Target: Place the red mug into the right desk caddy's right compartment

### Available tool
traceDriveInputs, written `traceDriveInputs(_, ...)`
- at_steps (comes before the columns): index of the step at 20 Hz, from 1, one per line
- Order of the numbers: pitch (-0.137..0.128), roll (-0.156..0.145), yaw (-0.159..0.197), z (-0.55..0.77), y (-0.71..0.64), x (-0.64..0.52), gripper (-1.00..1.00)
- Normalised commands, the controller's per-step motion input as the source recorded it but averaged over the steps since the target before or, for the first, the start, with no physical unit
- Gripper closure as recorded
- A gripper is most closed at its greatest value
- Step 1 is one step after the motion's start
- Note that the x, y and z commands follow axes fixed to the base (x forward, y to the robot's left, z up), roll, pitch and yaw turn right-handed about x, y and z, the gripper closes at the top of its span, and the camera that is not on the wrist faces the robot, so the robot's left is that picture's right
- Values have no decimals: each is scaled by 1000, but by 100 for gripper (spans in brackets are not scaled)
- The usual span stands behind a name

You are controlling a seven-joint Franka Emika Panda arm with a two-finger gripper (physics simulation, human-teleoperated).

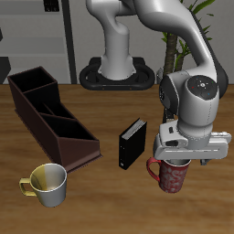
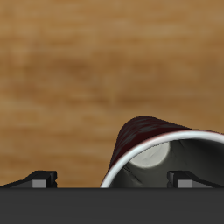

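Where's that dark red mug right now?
In the exterior view the red mug stands near the table's front edge, directly under the gripper, beside the small black book and well away from the right desk caddy.

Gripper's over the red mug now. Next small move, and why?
Probably lower a little and close the jaws on the rim. The gripper sits right above the red mug, which stands upright on the table, and the wrist view shows its rim between the jaws. Whether it is gripped yet is unclear. The right desk caddy is far across.
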Motion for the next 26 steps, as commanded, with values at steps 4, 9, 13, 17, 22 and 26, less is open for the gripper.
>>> traceDriveInputs(4,104,40,4,-690,6,84,100)
traceDriveInputs(9,46,-12,-21,-268,-50,7,100)
traceDriveInputs(13,18,-7,-5,-149,-82,39,100)
traceDriveInputs(17,-22,-6,34,174,-44,1,100)
traceDriveInputs(22,-79,2,37,598,-26,-46,100)
traceDriveInputs(26,-110,-2,20,936,-15,-266,100)
